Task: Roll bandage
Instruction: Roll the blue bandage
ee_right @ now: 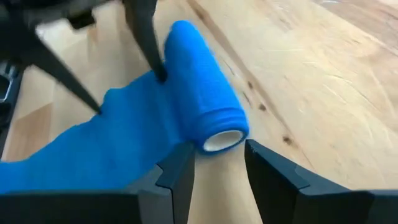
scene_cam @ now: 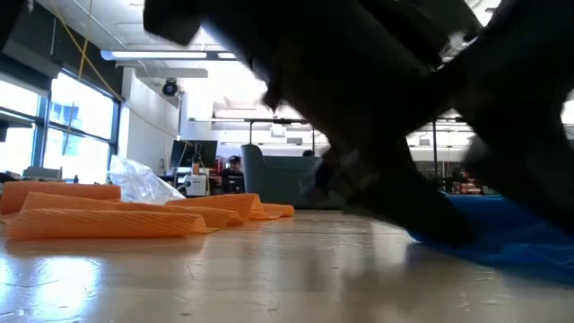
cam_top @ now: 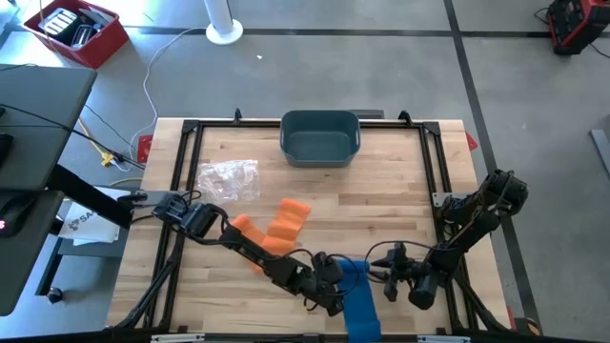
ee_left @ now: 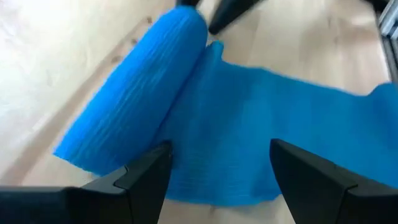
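A blue bandage point(cam_top: 360, 303) lies at the table's near edge, part wound into a roll point(ee_right: 199, 87) and the rest a flat strip point(ee_left: 267, 124) on the wood. My left gripper point(ee_left: 217, 162) is open over the strip, beside the roll point(ee_left: 134, 93). My right gripper point(ee_right: 217, 165) is open, its fingers on either side of the roll's hollow end point(ee_right: 222, 138). The two grippers face each other across the roll, left point(cam_top: 329, 284) and right point(cam_top: 386, 273) in the high view. My left gripper comes slanting down onto the bandage with open fingers. One fingertip point(ee_right: 160, 71) stands in the crease where the strip meets the roll, the other point(ee_right: 93, 106) at the strip's edge. The bandage lies on the table. My right gripper stands at the roll's hollow end point(ee_right: 222, 138); I cannot tell whether it touches.
Orange bandages point(cam_top: 284, 229) lie left of centre, with a clear plastic bag point(cam_top: 229, 179) behind them. A grey-blue bin point(cam_top: 319, 136) stands at the far middle. A black frame rail point(cam_top: 434, 171) runs along the table's sides.
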`<act>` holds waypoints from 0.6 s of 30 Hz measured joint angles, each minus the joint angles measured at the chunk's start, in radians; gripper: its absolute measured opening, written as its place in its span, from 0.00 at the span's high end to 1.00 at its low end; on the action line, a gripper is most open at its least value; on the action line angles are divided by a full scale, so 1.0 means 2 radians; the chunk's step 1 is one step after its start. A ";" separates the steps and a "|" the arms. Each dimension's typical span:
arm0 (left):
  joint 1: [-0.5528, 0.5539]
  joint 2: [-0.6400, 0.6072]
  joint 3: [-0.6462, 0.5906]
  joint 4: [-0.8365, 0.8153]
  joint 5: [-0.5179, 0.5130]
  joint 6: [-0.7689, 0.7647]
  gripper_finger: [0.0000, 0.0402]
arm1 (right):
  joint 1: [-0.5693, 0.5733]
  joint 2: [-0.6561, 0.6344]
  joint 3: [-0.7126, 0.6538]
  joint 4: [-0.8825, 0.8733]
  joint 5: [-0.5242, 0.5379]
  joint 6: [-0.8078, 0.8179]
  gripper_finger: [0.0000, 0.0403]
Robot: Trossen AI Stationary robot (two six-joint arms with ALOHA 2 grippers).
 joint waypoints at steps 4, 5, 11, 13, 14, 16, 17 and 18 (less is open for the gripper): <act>0.004 0.012 0.001 0.030 0.028 -0.002 0.34 | 0.000 0.000 0.000 -0.005 -0.002 0.020 0.67; 0.006 0.012 0.001 0.031 0.034 -0.002 0.34 | 0.000 0.000 0.000 -0.005 -0.002 0.021 0.67; 0.009 0.005 0.001 0.019 0.061 0.009 0.34 | 0.000 -0.011 0.000 -0.018 0.043 0.026 0.67; 0.010 -0.007 0.000 -0.013 0.069 0.035 0.34 | -0.009 -0.032 0.000 -0.036 0.062 0.032 0.67; 0.009 -0.016 0.000 -0.035 0.065 0.043 0.34 | -0.014 -0.043 0.001 -0.050 0.063 0.032 0.67; 0.009 -0.034 -0.001 -0.080 0.042 0.046 0.34 | -0.028 -0.067 0.000 -0.081 0.060 0.031 0.67; 0.009 -0.045 -0.001 -0.102 0.028 0.048 0.34 | -0.036 -0.080 0.000 -0.092 0.056 0.031 0.67; 0.009 -0.056 -0.001 -0.117 0.014 0.050 0.34 | -0.044 -0.091 0.000 -0.101 0.050 0.030 0.67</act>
